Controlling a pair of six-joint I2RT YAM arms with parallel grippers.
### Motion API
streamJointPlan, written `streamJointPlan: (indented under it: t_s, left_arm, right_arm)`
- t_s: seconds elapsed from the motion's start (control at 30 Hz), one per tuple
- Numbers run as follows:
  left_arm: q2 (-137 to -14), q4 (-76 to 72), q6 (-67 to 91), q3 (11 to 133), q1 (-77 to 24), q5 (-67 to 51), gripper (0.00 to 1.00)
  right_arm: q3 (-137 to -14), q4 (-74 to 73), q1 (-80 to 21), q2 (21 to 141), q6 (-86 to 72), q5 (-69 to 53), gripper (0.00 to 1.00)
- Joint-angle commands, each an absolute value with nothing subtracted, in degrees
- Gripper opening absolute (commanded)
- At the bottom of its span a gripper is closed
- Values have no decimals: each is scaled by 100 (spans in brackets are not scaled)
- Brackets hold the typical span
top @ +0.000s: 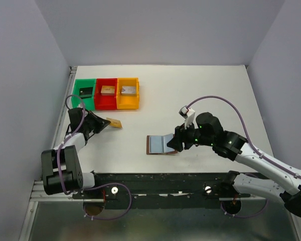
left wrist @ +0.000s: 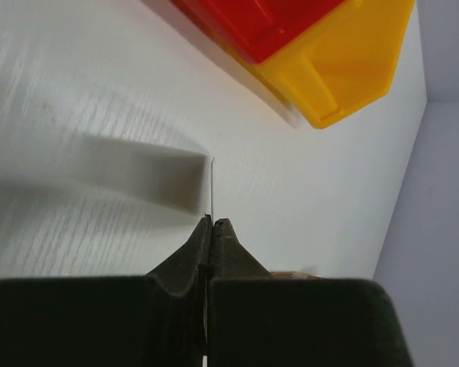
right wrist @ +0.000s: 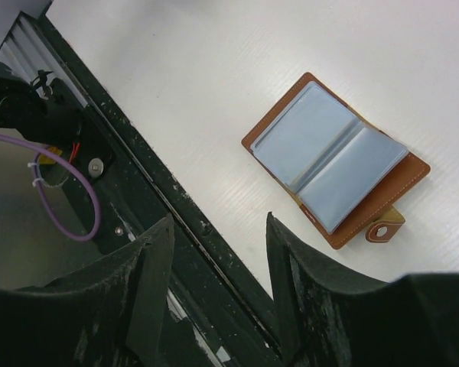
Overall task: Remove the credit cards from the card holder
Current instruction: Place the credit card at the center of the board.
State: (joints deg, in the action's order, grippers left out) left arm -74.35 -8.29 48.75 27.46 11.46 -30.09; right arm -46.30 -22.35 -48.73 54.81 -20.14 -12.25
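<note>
Credit card (top: 115, 123) pinched in left fingers (left wrist: 185, 264); right fingers (right wrist: 149, 267) spread, tilted down beside card holder (right wrist: 333, 157).

Ahead of the left claw (top: 104, 126), past the credit card (top: 115, 123) in its tips, the table (top: 200, 90) is bare; the green bin (top: 84, 94), red bin (top: 106, 93) and orange bin (top: 128, 93) stand off to one side. Between both claws — free surface and the card holder. Before the right claw (right wrist: 219, 222) the open card holder (right wrist: 336, 157) lies flat and low — the black rail (right wrist: 130, 153) runs along the table's front edge.

- You are looking at a robot lab: plain walls (top: 160, 30) are boxing in a white table (top: 205, 90).
- Arms (top: 261, 160) are sitting bolted to a rail (top: 155, 179).
</note>
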Motion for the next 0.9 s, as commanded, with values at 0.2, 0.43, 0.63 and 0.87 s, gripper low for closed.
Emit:
streamJointPlan:
  t_s: [0.2, 0.43, 0.63, 0.87]
  left_arm:
    - [-8568, -949, 4289, 3550, 1459, -3533, 3]
    - [-8868, -739, 4123, 3788, 1476, -3727, 22]
    - [-8746, -221, 3894, 3981, 1520, -3508, 43]
    - [-8307, 395, 3762, 4025, 1608, -2822, 58]
  right_arm:
    - [-4482, -1978, -4878, 5511, -1978, -1415, 59]
    - [-4430, -2039, -4861, 5511, -1978, -1424, 59]
    - [-4465, -2065, -4869, 5520, -1960, -1398, 59]
    - [-4439, -2162, -4869, 5520, -1986, -1134, 59]
